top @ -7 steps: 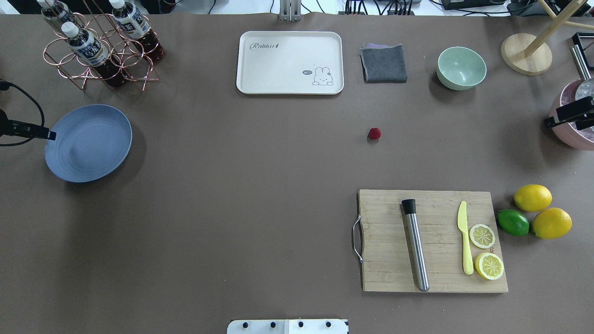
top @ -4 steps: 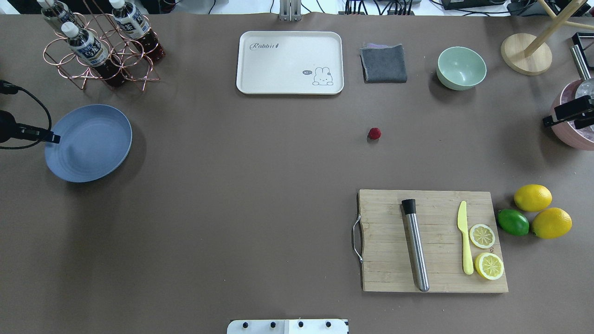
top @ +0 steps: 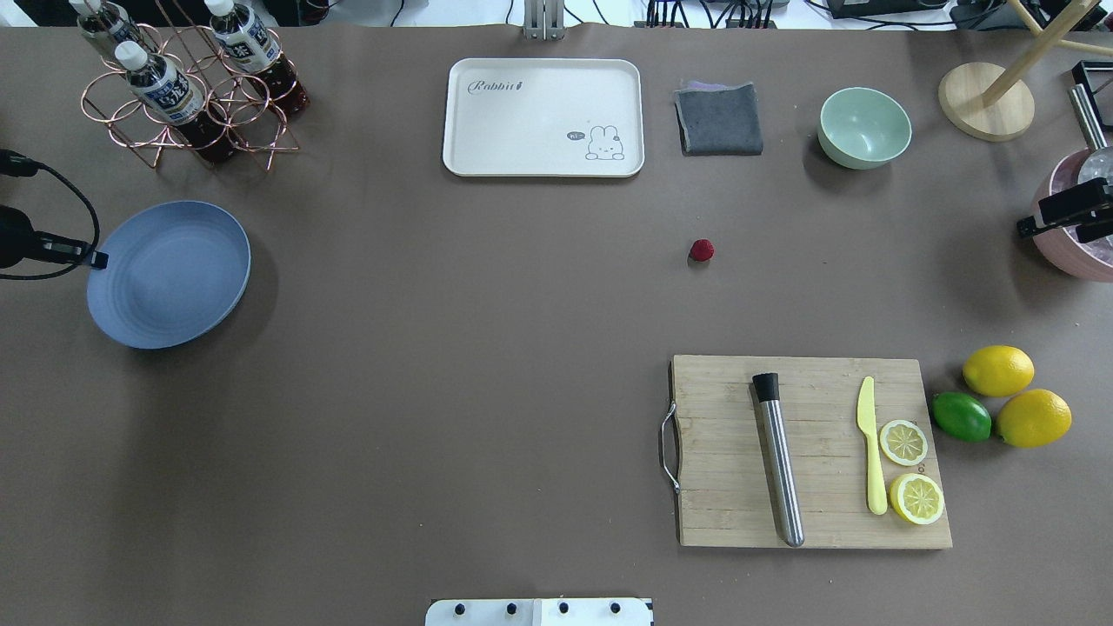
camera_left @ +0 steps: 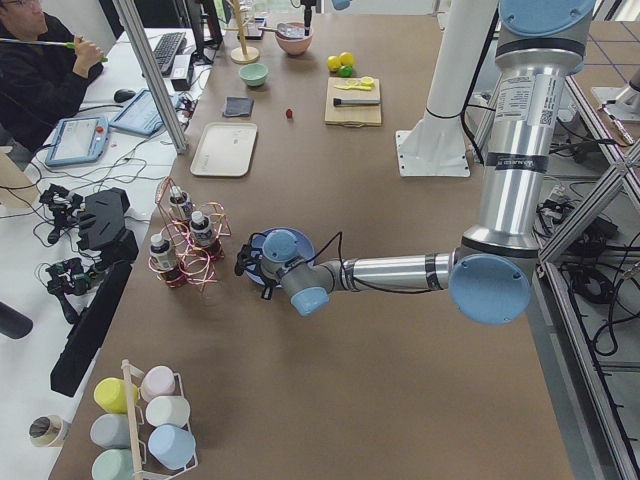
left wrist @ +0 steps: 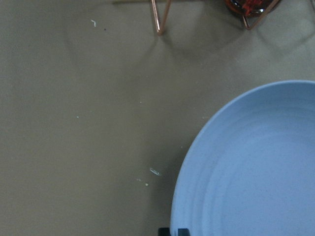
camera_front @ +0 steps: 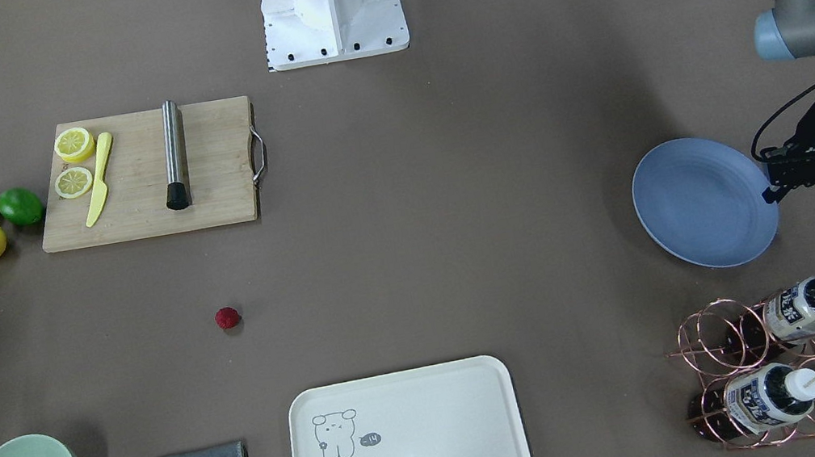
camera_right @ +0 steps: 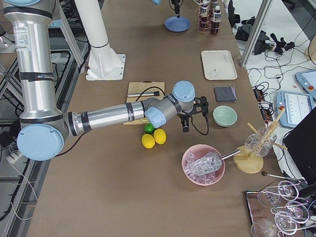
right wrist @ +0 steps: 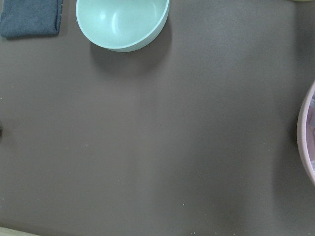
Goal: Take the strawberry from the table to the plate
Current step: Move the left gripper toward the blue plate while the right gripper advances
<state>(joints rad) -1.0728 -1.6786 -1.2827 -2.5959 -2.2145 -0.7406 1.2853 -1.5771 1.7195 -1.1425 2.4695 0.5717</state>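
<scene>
Lying nearest the robot, the cutting board point(top: 809, 452) carries a steel muddler point(top: 778, 461), a yellow knife point(top: 871, 452) and two lemon slices point(top: 904, 442). Just beyond the board's far edge, the strawberry point(top: 702, 250) sits alone on the worktop point(top: 435, 348). Well off to the board's left, the plate point(top: 168, 274) has the left claw point(top: 97, 259) at its rim; that claw is closed on it. Past the board's right, the right claw point(top: 1026, 229) hangs over the worktop, wide open. Farthest beyond the board are the cream tray point(top: 543, 117) and the mint bowl point(top: 863, 128).

strawberry point(top: 702, 250) on table point(top: 435, 348) beyond board point(top: 722, 487), plate point(top: 165, 278) far left nr bottle rack point(top: 187, 100)
</scene>
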